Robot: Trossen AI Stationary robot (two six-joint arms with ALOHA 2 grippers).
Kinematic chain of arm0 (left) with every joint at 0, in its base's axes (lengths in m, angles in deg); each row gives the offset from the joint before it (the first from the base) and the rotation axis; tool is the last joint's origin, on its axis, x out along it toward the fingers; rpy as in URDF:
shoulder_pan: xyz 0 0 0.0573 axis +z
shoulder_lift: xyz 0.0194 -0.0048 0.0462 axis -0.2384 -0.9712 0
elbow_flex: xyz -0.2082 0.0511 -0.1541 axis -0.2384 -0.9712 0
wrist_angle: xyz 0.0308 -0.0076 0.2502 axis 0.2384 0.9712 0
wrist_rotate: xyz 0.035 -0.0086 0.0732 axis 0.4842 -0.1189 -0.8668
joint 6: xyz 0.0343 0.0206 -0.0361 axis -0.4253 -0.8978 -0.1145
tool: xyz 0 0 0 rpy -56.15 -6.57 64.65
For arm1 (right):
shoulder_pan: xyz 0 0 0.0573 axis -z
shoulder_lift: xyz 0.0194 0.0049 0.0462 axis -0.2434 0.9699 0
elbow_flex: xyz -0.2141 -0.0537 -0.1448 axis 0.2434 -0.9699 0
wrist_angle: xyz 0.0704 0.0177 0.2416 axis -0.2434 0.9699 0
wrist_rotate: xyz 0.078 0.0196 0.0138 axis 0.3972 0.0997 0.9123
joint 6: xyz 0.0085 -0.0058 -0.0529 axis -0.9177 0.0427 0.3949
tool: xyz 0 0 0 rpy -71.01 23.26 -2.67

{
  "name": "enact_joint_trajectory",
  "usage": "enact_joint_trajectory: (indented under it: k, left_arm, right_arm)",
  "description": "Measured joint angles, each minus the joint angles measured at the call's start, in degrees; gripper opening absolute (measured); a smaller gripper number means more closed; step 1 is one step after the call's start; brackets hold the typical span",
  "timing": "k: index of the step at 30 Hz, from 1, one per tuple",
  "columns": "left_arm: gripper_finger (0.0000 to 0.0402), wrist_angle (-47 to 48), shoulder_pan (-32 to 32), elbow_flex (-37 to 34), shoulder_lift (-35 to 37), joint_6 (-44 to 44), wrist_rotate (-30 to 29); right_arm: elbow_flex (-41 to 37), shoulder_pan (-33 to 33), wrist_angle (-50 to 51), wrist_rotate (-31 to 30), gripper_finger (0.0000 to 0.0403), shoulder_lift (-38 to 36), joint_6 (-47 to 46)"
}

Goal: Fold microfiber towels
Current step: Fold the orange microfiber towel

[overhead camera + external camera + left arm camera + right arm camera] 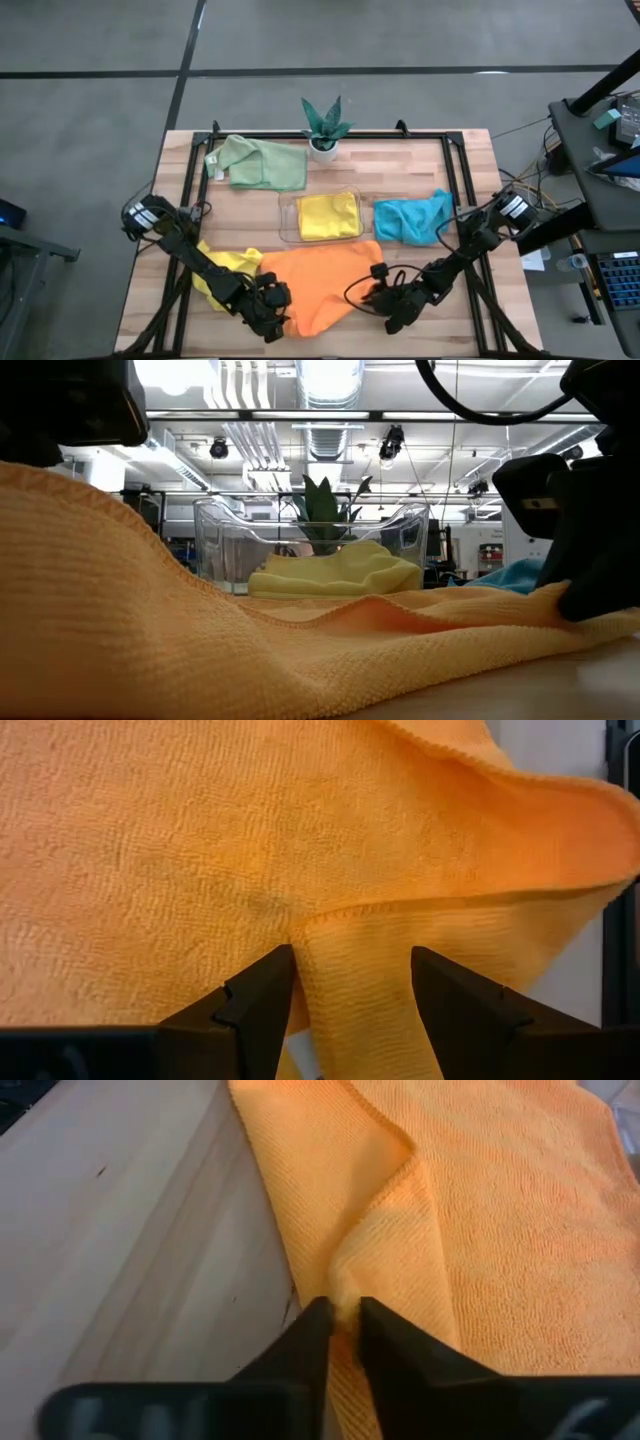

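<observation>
Orange towel (pixel 325 280) lies spread at the near middle of the surface (pixel 420 170); we see the right pincer (pixel 342 1318) pressed together on a raised fold at its edge; the left pincer (pixel 350 990) stands spread over another fold at the towel's opposite side; one yellow towel (pixel 228 270) lies partly under the left arm, another (pixel 328 215) sits in the clear tray (pixel 287 218); the blue towel (pixel 412 218) lies just beside the tray, the pale green towel (pixel 258 162) near the potted plant (pixel 324 125)
</observation>
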Motion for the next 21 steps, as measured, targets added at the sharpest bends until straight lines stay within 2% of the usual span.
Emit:
enact_joint_trajectory:
  k: [3, 6, 14, 21]
  left_arm:
    - [0.0186, 0.07, -0.04, 0.13, -0.22, 0.77, -0.06]
    - [0.0158, 0.26, -0.04, 0.13, -0.22, 0.33, 0.03]
    - [0.0013, 0.46, -0.11, 0.11, -0.17, -1.61, 0.79]
    - [0.0002, 2.59, -0.9, 1.25, 0.96, -3.57, 0.28]
  right_arm:
    - [0.0, 0.0, 0.0, 0.1, 0.0014, -0.02, 0.03]
    - [0.0, 0.0, -0.01, 0.1, 0.001, -0.02, 0.01]
    - [0.0, -0.14, 0.38, 0.04, 0.0009, -0.61, 0.09]
    - [0.0, -0.56, 8.36, -0.16, 0.0009, -5.4, -1.81]
